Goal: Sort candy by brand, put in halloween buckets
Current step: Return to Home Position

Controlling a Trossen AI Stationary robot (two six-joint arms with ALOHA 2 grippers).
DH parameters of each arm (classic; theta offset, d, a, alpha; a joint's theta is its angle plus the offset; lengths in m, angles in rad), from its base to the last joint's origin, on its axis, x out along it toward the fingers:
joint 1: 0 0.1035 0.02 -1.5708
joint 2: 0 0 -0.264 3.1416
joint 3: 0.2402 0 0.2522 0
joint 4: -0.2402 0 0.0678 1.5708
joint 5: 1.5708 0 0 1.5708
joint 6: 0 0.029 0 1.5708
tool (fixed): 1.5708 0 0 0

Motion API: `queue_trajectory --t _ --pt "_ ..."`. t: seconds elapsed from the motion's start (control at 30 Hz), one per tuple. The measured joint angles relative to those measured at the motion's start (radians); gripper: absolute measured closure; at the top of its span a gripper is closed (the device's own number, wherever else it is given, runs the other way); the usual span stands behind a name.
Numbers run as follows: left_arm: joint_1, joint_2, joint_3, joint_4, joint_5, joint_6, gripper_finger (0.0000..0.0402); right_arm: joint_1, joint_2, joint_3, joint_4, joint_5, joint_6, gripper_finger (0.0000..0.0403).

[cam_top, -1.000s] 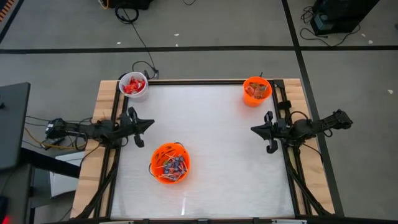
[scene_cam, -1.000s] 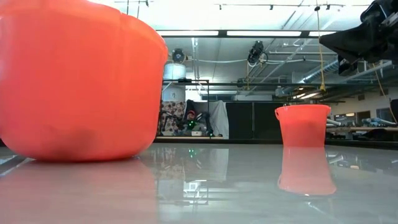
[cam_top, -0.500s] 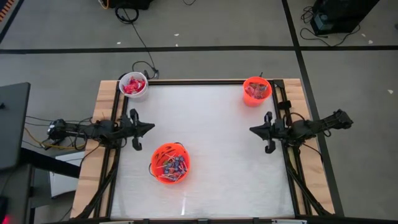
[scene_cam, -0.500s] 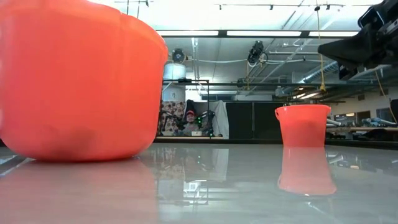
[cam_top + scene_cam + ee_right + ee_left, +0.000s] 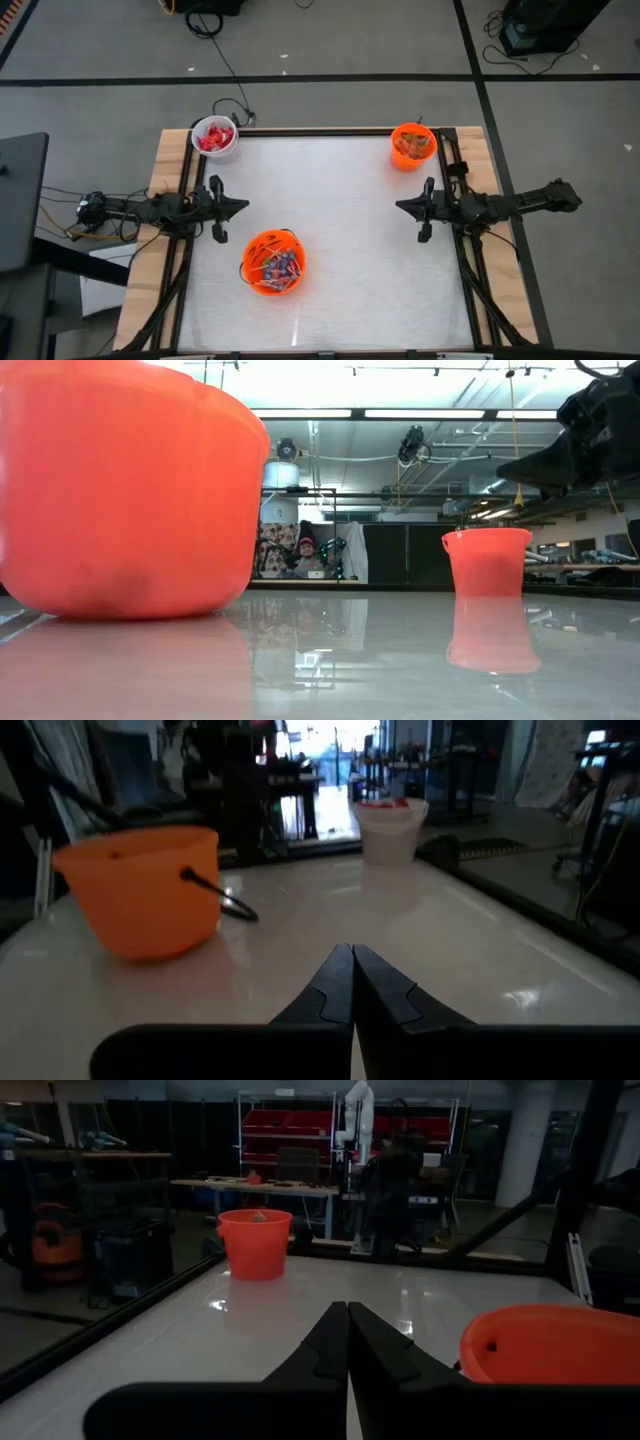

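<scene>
Three halloween buckets stand on the white table. A white one (image 5: 214, 138) at the far left corner holds red candy (image 5: 212, 140). A small orange one (image 5: 412, 146) stands at the far right. A larger orange one (image 5: 272, 262) near the front holds mixed candy (image 5: 276, 266). My left gripper (image 5: 243, 207) is shut and empty at the left edge, pointing level toward the table's middle, and shows shut in the left wrist view (image 5: 347, 1308). My right gripper (image 5: 400, 206) is shut and empty at the right edge, facing it, and shows shut in the right wrist view (image 5: 352, 950).
Black frame rails (image 5: 186, 250) run along both side edges over wooden boards (image 5: 160, 170). Cables (image 5: 70, 210) trail off the left side. The white table top (image 5: 330, 210) lies between the two grippers. A person (image 5: 305, 550) is far behind the table.
My right arm has swung a little and now points more squarely toward the table's left edge; its gripper has dipped slightly. My left gripper's tip has turned slightly toward the near edge. Both stay shut. The buckets have not moved.
</scene>
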Motion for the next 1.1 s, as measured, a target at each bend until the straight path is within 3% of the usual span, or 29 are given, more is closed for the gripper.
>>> queue_trajectory --t 0.33,1.1 --pt "0.000 0.000 0.000 0.012 -0.001 -0.004 0.0390 -0.007 0.065 0.000 0.005 0.001 0.053 0.0377" --pt "0.000 0.000 0.000 0.016 -0.002 -0.002 0.0390 -0.010 0.065 0.000 0.027 0.017 0.176 0.0377"
